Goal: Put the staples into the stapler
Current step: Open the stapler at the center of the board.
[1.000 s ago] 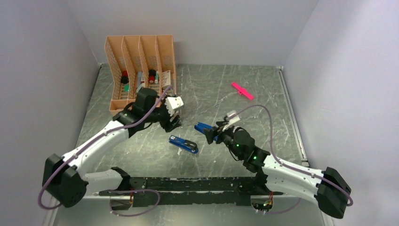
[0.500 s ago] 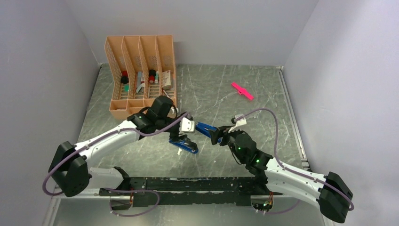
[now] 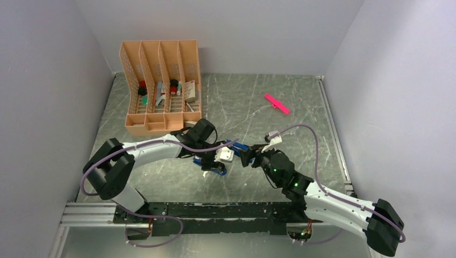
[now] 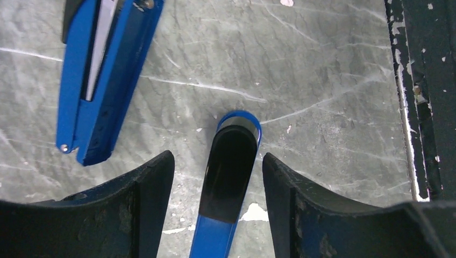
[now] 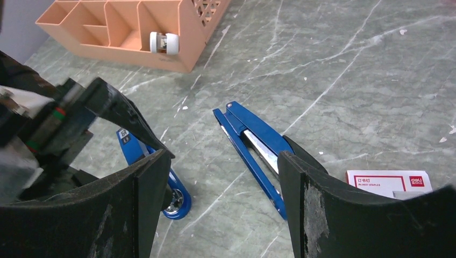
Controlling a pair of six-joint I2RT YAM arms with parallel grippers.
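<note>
Swung from the orange organiser (image 3: 161,80) at upper left to straddle the closed stapler (image 5: 253,153) mid-frame, left gripper (image 4: 216,158) wide, right gripper (image 5: 223,156) wide too: probably bracing it before loading.

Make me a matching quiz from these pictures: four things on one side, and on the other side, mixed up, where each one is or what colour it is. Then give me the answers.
Column one
1. pink stick
2. organizer
3. staple box
4. stapler piece with the black pad

Column two
A. orange, at the far left in the top view
B. white and red, lying flat
C. alone just right of centre in the top view
D. between the fingers of the left end effector, not touching them

Pairs: 1-C, 2-A, 3-B, 4-D
</note>
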